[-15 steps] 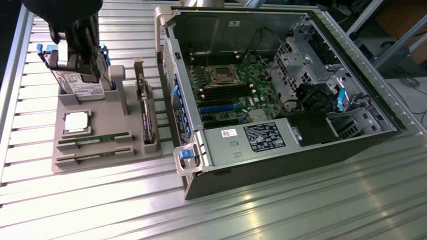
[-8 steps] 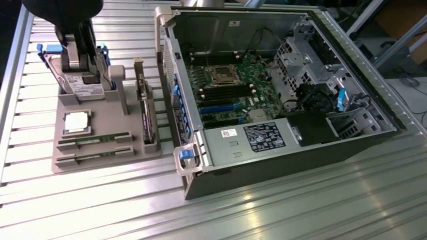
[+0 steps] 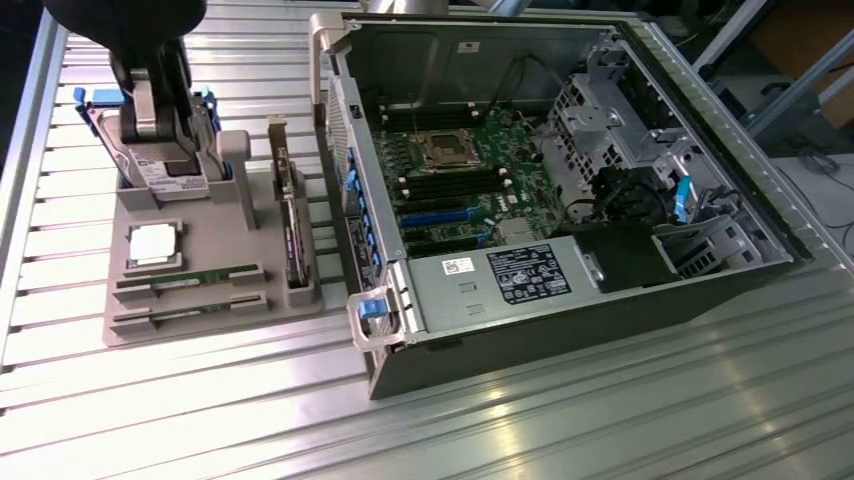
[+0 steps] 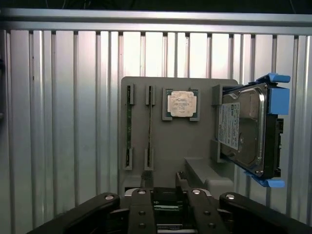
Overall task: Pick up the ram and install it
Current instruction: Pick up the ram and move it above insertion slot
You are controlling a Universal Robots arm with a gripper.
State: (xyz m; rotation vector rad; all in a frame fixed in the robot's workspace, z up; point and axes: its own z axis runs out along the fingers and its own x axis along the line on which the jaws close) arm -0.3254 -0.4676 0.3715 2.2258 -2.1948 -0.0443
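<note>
Hand (image 4: 168, 207) apart over tray (image 4: 195, 146) edge, ram (image 4: 128, 127) slotted at far edge, well apart.

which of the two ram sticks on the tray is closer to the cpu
The stick in the slot right beside the cpu. The other stick lies one slot further out, along the edge of the tray.

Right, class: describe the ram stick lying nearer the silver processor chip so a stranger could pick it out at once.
Find the grey tray on the exterior view's left of the open computer case. Beside the square silver processor chip, two long thin strips lie in slots. The ram stick is the one nearer the chip, far slimmer than the upright hard drive and the dark expansion card.
</note>
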